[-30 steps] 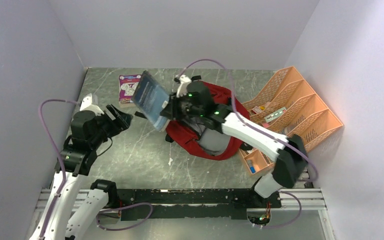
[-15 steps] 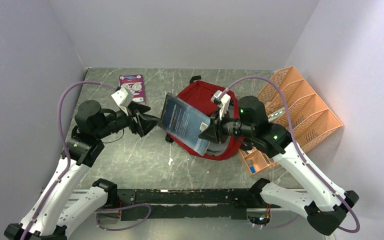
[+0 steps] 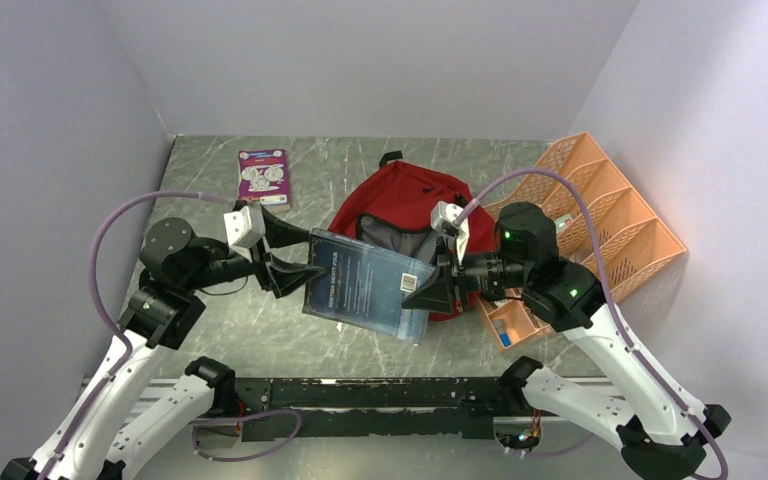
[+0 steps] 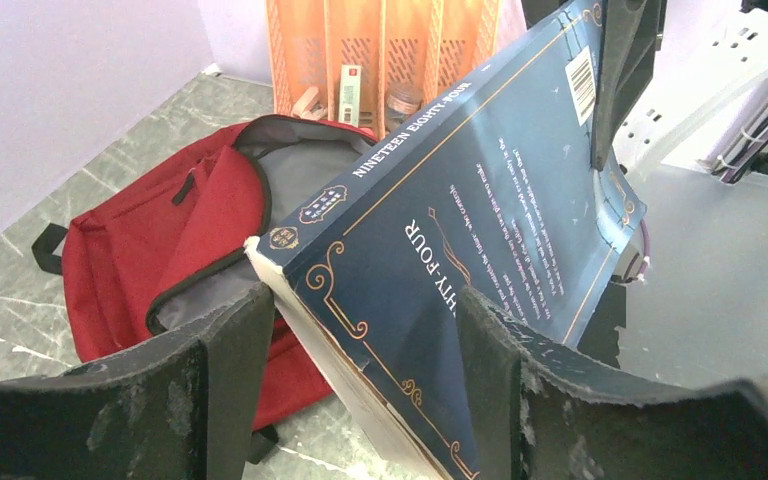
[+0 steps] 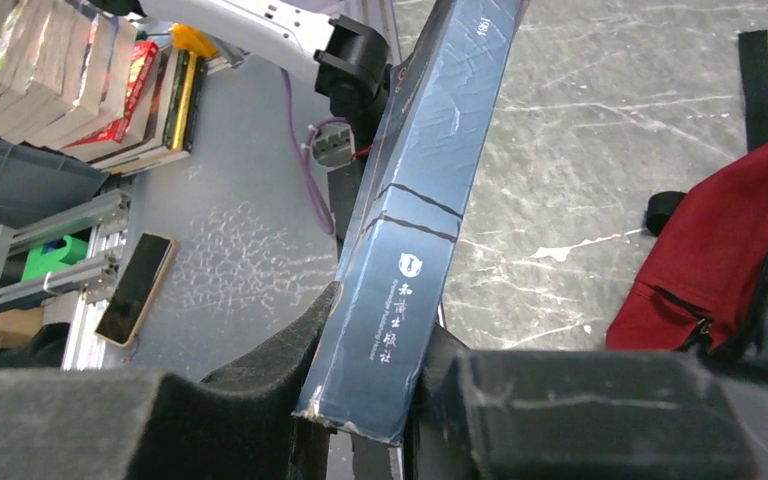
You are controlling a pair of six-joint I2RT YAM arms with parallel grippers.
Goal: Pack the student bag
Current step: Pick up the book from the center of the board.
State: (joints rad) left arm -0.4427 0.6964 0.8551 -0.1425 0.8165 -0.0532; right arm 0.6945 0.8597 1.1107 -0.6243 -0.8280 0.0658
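Note:
The student bag (image 3: pixel 400 200) is a dark red backpack lying mid-table, its zip open on grey lining (image 4: pixel 290 165). In front of it a dark blue book (image 3: pixel 365 290) hangs above the table. My right gripper (image 3: pixel 425 285) is shut on the book's right end, gripping across its spine (image 5: pixel 400 300). My left gripper (image 3: pixel 312 255) is open, its fingers (image 4: pixel 230 370) standing either side of the book's left corner (image 4: pixel 380 290). The book runs tilted between those fingers. The bag's edge (image 5: pixel 720 260) shows at the right of the right wrist view.
An orange plastic desk organiser (image 3: pixel 600 220) with small items stands against the right wall, just behind my right arm. A purple booklet (image 3: pixel 263 175) lies at the back left. Walls close the table on three sides. Stacked books (image 5: pixel 70 70) sit beyond the table's near edge.
My right gripper carried the book from above the bag's left side to the near middle, tilting it flatter. My left arm swung right until its jaws straddle the book's left end, and they narrowed slightly.

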